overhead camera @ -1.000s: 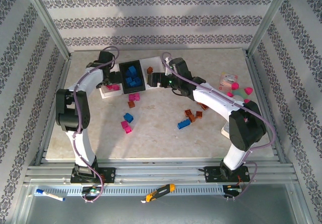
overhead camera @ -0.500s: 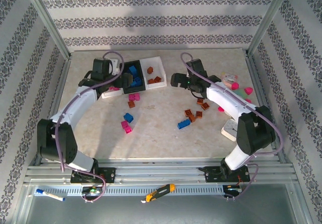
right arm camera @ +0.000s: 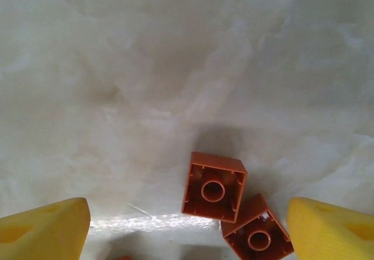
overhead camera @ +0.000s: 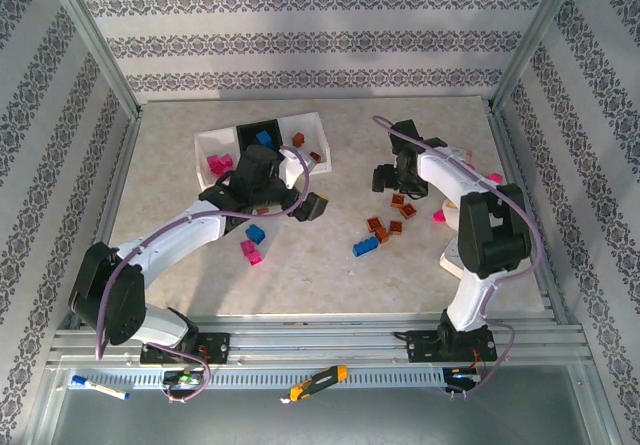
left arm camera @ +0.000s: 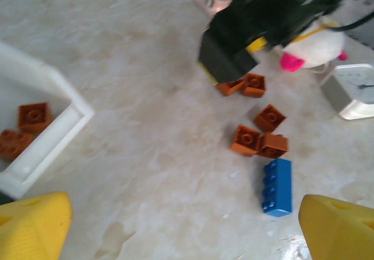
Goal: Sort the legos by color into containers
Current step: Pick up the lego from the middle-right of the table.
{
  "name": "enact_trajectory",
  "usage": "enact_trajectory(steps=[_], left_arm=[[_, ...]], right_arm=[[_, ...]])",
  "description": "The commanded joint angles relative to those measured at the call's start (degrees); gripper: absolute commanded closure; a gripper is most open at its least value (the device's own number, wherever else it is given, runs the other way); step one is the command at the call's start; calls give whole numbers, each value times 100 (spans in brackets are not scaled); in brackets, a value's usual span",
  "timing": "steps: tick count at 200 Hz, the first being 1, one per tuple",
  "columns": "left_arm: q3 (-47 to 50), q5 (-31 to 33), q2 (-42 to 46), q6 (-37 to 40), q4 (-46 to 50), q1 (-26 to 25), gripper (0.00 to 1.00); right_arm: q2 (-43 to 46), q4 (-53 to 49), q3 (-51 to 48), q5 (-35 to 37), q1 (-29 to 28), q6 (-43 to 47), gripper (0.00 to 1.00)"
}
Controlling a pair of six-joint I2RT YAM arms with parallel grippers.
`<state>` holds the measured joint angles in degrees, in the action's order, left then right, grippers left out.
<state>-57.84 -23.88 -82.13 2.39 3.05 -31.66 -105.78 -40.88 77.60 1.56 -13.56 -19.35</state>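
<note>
My right claw (right arm camera: 187, 228) hangs wide, empty, over 2 upturned brown-orange plastic lego bricks (right arm camera: 214, 186); I'd lower, pinch 1; left claw (left arm camera: 186, 226) wide too

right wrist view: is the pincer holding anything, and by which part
Nothing held: the right pincer is open above two loose brown-orange bricks.
</note>
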Motion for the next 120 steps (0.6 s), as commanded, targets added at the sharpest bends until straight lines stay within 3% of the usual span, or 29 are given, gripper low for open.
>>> enact_trajectory(steps=[1, 83, 113, 120], left_arm=[[143, -324, -47, -43, -608, -125, 1], [249, -129, 13, -98, -859, -171, 1], [312, -115, -36, -238, -1069, -167, 1], [289, -112, -74, -288, -1061, -170, 1]], right_arm=[[-443, -704, 478, -80, 131, 467, 15], [-1282, -951, 845, -460, 303, 327, 30], [-1341, -979, 851, -556, 288, 231, 47], [-1314, -975, 853, -529, 280, 183, 55]])
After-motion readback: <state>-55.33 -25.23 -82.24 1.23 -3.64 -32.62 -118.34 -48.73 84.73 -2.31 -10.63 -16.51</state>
